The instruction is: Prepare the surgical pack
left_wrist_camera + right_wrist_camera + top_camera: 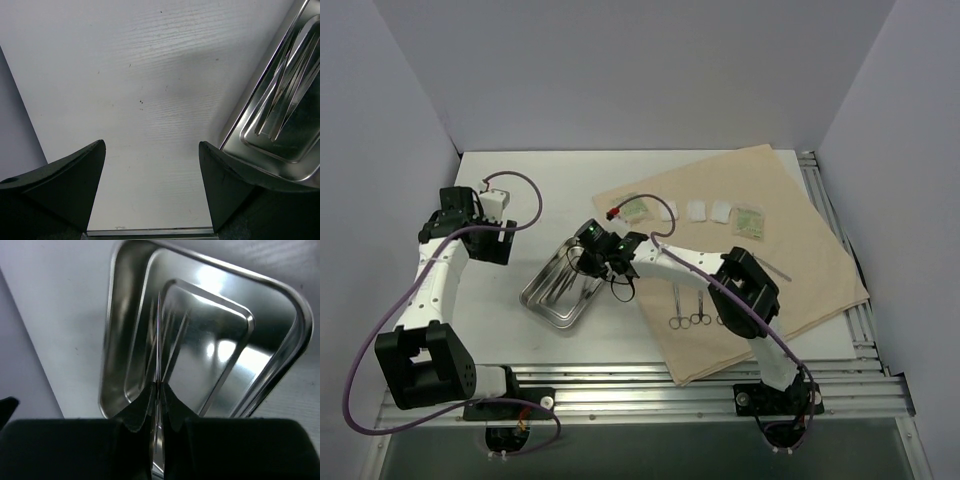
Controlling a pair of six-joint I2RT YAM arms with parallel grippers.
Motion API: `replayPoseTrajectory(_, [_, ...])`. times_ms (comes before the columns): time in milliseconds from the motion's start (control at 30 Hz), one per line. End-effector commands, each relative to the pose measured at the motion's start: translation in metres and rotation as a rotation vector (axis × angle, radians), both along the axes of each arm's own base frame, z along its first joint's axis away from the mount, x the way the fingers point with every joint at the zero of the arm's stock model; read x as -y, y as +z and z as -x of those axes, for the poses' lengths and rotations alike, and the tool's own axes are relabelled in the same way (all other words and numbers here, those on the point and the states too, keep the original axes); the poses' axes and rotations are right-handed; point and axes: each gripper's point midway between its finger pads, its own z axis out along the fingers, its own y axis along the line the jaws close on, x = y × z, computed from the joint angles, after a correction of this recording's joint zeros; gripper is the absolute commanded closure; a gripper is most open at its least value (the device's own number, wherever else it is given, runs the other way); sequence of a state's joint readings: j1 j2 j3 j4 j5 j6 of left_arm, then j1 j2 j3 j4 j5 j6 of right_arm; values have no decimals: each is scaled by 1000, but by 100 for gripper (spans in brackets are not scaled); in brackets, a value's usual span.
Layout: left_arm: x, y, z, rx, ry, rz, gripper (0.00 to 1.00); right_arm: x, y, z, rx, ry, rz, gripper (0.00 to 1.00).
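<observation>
Early on: right claw [159, 390], pinched shut on tweezers [158, 335] (probably), hangs over the steel tray [280, 305]; left claw [152, 185] gapes empty; scissors [698, 318], gauze squares [697, 210] and green packets [750, 220] wait on the tan cloth [810, 260].

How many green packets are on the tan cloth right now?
2, on the tan cloth sheet: one green packet at the row's left end, another at its right end. The arm may hide more.

No legible text, labels, brands or numbers anywhere in view.
</observation>
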State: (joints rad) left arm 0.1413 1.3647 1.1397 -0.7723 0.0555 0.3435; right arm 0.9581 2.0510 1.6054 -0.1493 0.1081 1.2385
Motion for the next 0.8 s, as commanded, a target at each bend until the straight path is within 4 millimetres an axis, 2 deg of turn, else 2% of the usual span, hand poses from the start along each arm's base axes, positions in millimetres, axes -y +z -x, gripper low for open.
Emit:
replayPoseTrajectory(0, [-3,18,-4,73,12,-7,15,-16,-19,15,-132,-67,-97,100])
replayPoseTrajectory(133, [-3,18,0,86,0,-14,15,-21,-40,24,-106,-78,3,100])
replayPoseTrajectory(167, [-3,17,0,85,-3,-20,15,-23,-46,34,-102,-70,39,100])
replayPoseTrajectory(300, [-5,15,0,83,-5,-28,15,-31,-65,42,-131,-74,55,100])
replayPoseTrajectory(433, [-4,15,-1,85,-9,-24,15,-21,-76,47,-139,-121,112,100])
replayPoseTrajectory(533, [-3,15,-1,90,-12,-23,15,-13,-80,51,-144,-161,147,100])
replayPoseTrajectory(633, [-3,15,-2,91,-14,-23,15,-9,-77,48,-126,-185,156,100])
replayPoseTrajectory(767, [-3,14,-2,90,-18,-23,15,-11,-80,44,-115,-202,172,100])
